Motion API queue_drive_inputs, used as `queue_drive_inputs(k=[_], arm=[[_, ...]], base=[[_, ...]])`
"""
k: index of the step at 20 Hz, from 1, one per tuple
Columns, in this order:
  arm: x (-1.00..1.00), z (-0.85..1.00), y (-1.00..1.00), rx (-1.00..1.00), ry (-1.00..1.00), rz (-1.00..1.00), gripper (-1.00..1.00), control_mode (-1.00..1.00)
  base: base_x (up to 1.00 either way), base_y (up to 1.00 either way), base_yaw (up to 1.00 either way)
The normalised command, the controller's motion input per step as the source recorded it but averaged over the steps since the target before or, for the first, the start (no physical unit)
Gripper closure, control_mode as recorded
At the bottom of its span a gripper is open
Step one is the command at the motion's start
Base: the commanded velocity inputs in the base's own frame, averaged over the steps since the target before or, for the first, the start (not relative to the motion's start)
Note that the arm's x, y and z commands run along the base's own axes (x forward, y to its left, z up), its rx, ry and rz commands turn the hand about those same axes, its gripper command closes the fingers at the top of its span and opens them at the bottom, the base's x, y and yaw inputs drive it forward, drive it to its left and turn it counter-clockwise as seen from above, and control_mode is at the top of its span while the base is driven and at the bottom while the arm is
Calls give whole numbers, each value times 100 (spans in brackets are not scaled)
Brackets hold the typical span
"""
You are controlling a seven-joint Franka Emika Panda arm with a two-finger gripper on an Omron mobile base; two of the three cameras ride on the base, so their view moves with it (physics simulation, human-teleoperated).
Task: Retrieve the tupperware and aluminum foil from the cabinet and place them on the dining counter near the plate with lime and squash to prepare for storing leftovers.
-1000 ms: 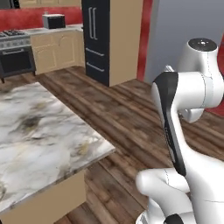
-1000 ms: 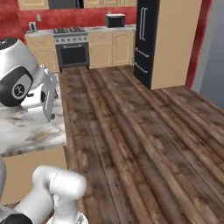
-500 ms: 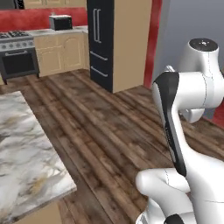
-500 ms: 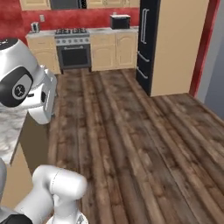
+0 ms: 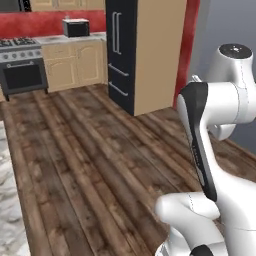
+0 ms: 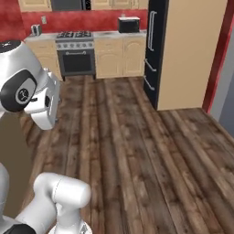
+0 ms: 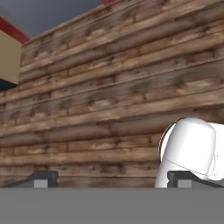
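Note:
My gripper [image 7: 116,179] is open, its two dark fingertips [image 7: 43,177] standing wide apart with nothing between them, and it looks down on the brown plank floor [image 7: 109,87]. The arm is folded up close above the base, with the hand [image 6: 45,107] at the left of the right base view. A thin strip of a marbled slab [image 5: 7,210] runs along the lower left edge of the left base view; I cannot tell whether it is the dining counter. The tupperware, aluminum foil, cabinet and plate are out of view.
A tall black fridge [image 5: 120,50] [image 6: 153,50] in a tan housing stands ahead. Further back is a stove [image 5: 22,70] [image 6: 75,55] among tan cupboards, with a dark box-shaped appliance [image 5: 76,27] [image 6: 129,23] on their counter. Open wooden floor [image 6: 137,151] lies between.
The whole picture has shifted: the base has driven forward, so the marbled slab has slid off to the left and the fridge looms larger. The gripper stays open.

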Motion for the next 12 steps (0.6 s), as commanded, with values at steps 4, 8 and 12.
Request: queue_drive_inputs(k=[4, 8, 12], arm=[[0, 0, 0, 0, 0, 0, -100, 100], [0, 0, 0, 0, 0, 0, -100, 100], [0, 0, 0, 0, 0, 0, -100, 100]], base=[[100, 7, 4], [100, 40, 0], [100, 42, 0]])
